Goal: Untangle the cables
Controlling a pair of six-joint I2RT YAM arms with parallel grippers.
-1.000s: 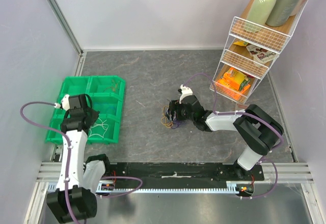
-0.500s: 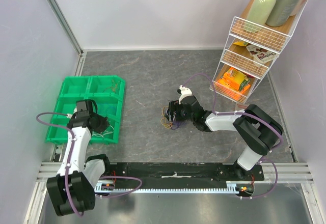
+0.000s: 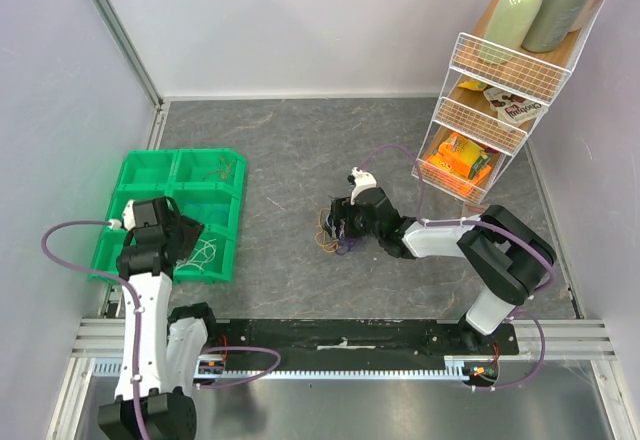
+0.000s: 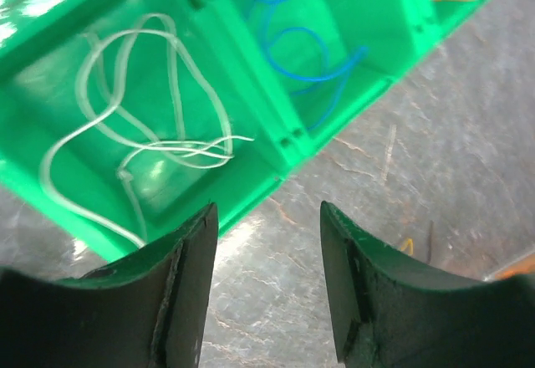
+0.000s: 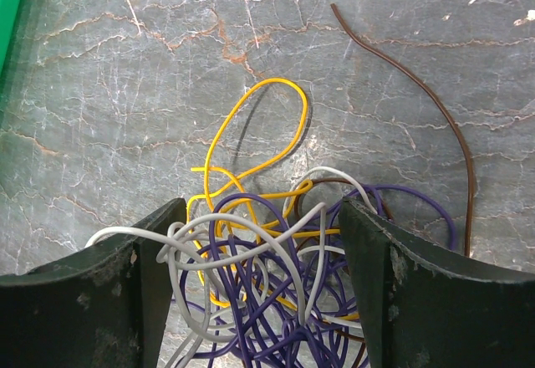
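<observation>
The tangled bundle of thin purple, yellow, white and brown cables (image 5: pixel 267 301) lies on the grey marbled table (image 3: pixel 280 150) near its middle, well apart from the green plastic compartment tray (image 3: pixel 150 160) at the left. The right gripper (image 5: pixel 261 209) straddles the heap with its jaws wide and nothing pinched. The step looks like picking one strand out, and the yellow loop (image 5: pixel 259 117) is the best candidate because it arches clear of the knot. It is better to close on that loop alone and draw away slowly, so the purple coils do not tighten. Where the yellow runs beneath them is hard to tell. The long brown wire (image 5: pixel 418 100) trails off to the side. The left gripper (image 4: pixel 267 213) hovers part open and empty over the tray's near edge, above the compartment that holds a loose white wire (image 4: pixel 167 100).
</observation>
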